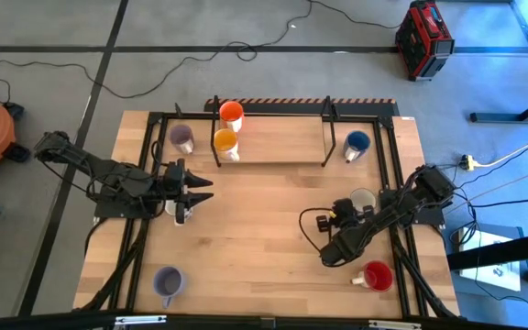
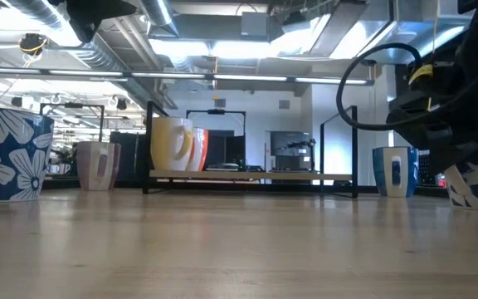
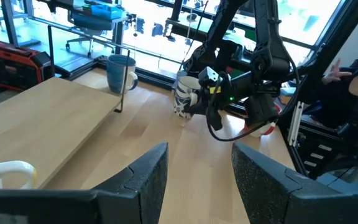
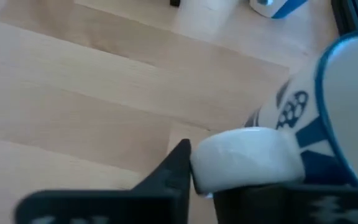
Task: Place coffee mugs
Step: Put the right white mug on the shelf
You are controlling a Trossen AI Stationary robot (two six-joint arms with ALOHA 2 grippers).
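Note:
A white mug with a blue pattern (image 1: 363, 199) stands upright on the table at the right. My right gripper (image 1: 345, 213) is shut on its handle; the mug also shows in the left wrist view (image 3: 183, 96). My left gripper (image 1: 200, 190) hovers open at the table's left, nothing between its fingers (image 3: 197, 180). A white mug (image 1: 180, 211) stands just below it. Two orange mugs (image 1: 229, 128) stand on the raised shelf (image 1: 273, 147) at the far side, a blue mug (image 1: 357, 144) at the shelf's right end and a pale purple one (image 1: 182, 137) at its left. My right gripper pinches the white handle (image 4: 247, 155) of the patterned mug between its two fingers; one dark finger (image 4: 178, 169) lies against the handle's side. The fingers slant down at it from the mug's near left. The mug stands upright with its base on the table.
A red mug (image 1: 377, 275) stands near the front right, close to my right arm. Another pale purple mug (image 1: 167, 282) stands near the front left. A black frame (image 1: 388, 156) runs along the table's sides. A person (image 3: 353, 68) sits beyond the right edge.

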